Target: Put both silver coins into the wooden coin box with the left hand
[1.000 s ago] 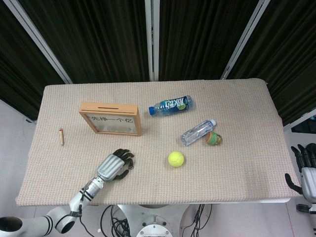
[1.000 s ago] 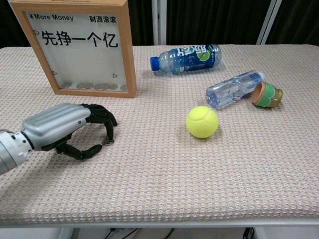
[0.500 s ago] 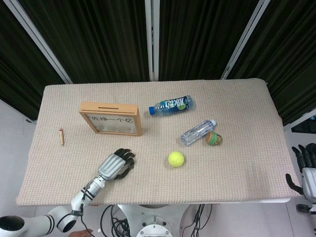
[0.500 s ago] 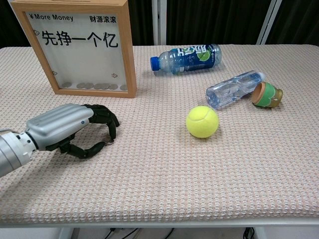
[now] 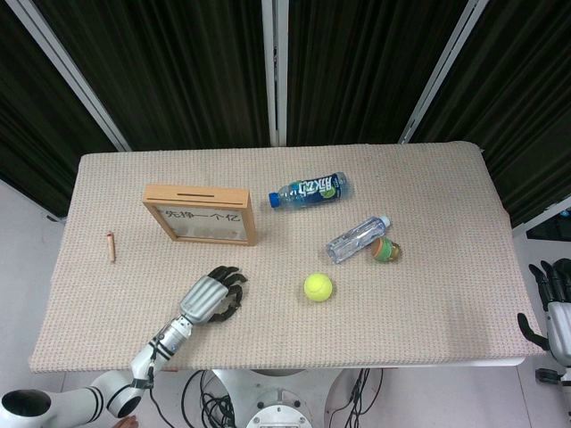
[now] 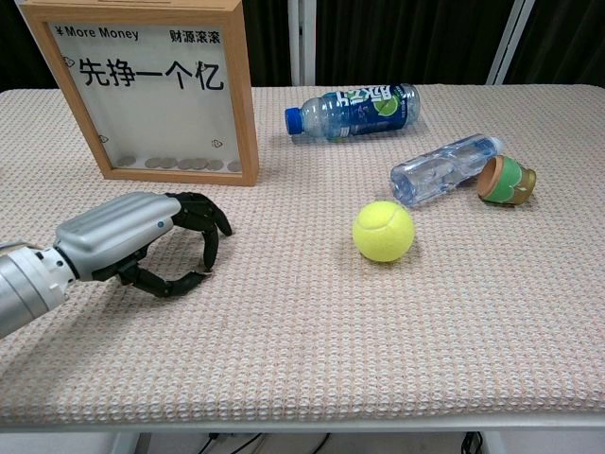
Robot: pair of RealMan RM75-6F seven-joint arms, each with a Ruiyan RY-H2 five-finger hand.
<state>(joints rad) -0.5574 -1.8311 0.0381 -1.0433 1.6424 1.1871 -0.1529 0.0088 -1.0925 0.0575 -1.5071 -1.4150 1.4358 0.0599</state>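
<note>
Chest view: left hand [image 6: 142, 241] curled fingertip-to-thumb near the table's front-left edge, apparently pinching a thin silver coin, though I cannot confirm it. Coin judged light, stiff, slippery; grip by its rim. Glass-fronted wooden coin box [image 6: 151, 90] stands behind. Right hand [image 5: 555, 303] hangs off-table, fingers apart, empty.

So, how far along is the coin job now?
Done: nothing certain. Some coins lie at the bottom of the coin box, but whether they belong to this job is unclear. In hand: the left hand is low over the table, fingertips pinched together, perhaps on a coin; too small to tell. Left: lifting to the slot on top.
</note>
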